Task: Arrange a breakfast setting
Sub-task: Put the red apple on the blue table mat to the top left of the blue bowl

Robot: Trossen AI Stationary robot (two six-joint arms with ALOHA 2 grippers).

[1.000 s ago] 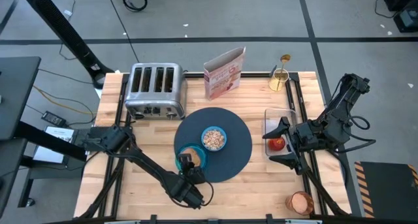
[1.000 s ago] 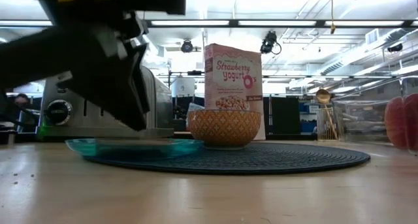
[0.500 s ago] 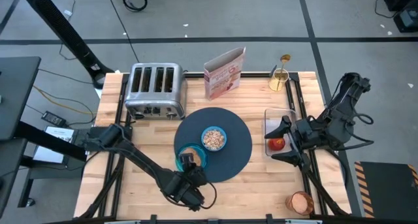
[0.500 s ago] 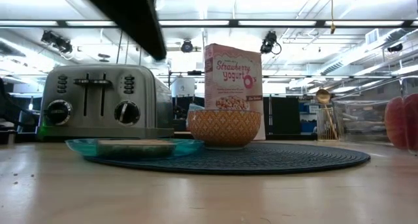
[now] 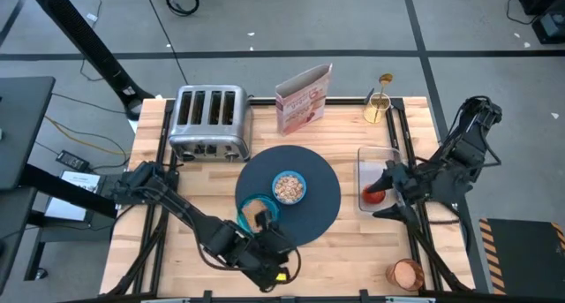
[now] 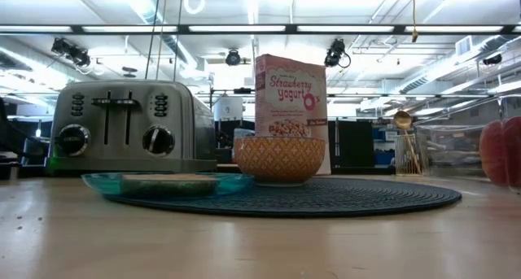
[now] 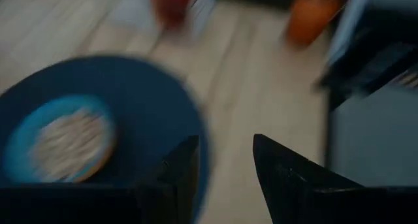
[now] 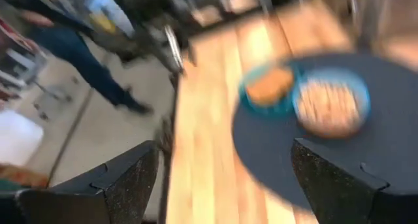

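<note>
Overhead view of a wooden table w/ a breakfast setting partly laid. A round dark mat [image 5: 296, 190] lies at the centre. On it sits a bowl [image 5: 288, 187] of cereal, and a teal plate [image 5: 257, 210] overlaps the mat's near-left edge. The low view shows a slice of toast [image 6: 169, 182] lying flat on that plate. So mat, bowl, plate and toast look done.

Still to place, by my reading: the red fruit [image 5: 375, 192], which lies in a clear tray [image 5: 374, 154] at the table's right side; the amber cup [image 5: 407, 273], near the front right corner, well apart from the mat; and the gold spoon [image 5: 383, 80], standing in a holder at the back right.

The left claw [image 5: 265, 266] is raised well above the table, in front of the mat; its fingers are part open, a narrow gap between them, and hold nothing. The right claw [image 5: 385, 191] is high above the tray, fingers spread wide, not gripping the fruit yet. Fruit looks like the next item to move.

A toaster [image 5: 208, 120] and a cereal box [image 5: 303, 98] stand at the back of the table.
</note>
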